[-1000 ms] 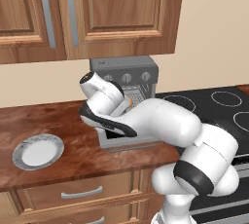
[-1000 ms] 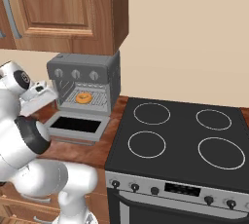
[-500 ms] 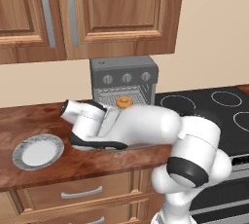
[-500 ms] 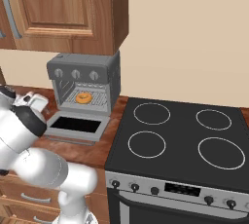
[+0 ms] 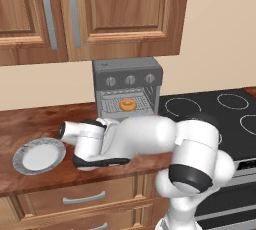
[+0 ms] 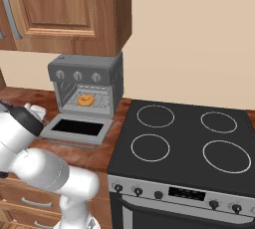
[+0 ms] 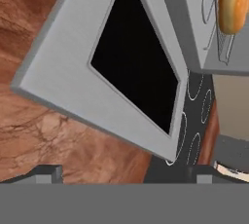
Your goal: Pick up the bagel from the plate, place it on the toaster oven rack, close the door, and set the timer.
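On the toaster oven rack the bagel lies flat, hole upward; the door hangs open; the tool is spread wide, empty.

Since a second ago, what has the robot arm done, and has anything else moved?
The arm has swung away from the toaster oven, down and toward the plate side, its gripper open and empty. The bagel stays on the rack; the door still lies open.

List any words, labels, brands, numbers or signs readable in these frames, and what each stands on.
None can be read.
The toaster oven has three plain knobs with no legible marks.
The stove front carries a small dark display panel; anything on it is too small and blurred to read.
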